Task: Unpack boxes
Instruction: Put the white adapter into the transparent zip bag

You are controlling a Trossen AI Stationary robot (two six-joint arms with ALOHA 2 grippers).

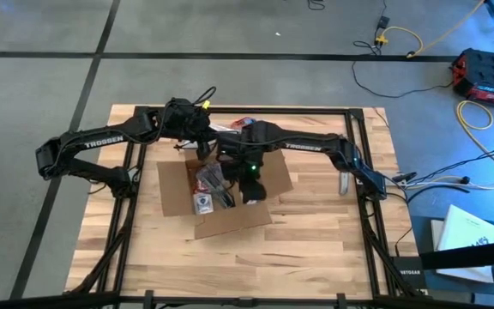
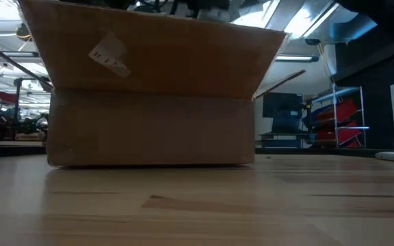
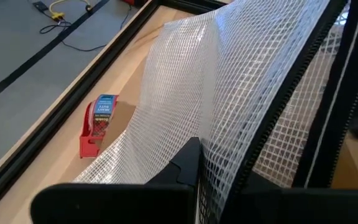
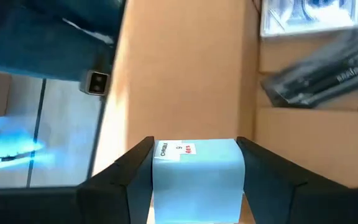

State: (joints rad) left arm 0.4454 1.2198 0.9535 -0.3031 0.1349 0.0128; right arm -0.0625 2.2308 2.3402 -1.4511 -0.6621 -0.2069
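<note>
Brown cardboard box is sitting mid-table w/ flaps splayed open, directly under both grippers; in the low view its near flap is tilting up and outward, a small pale label stuck on it. Right gripper is hanging over the box's right half, fingers standing partway apart and clamping a light-blue item w/ a white sticker between them, box wall and floor just beyond. Farther past that gripper, inside the box, dark packaged items and a white-framed pack are lying. Left gripper is hovering at the box's far left edge, fingers pinched tight on a clear mesh-patterned plastic bag, which is draping up and away from it. Just beside that bag, on the wood table, a red-and-blue tape dispenser is standing near the black frame rail. Can't tell what else the bag is touching.
</note>
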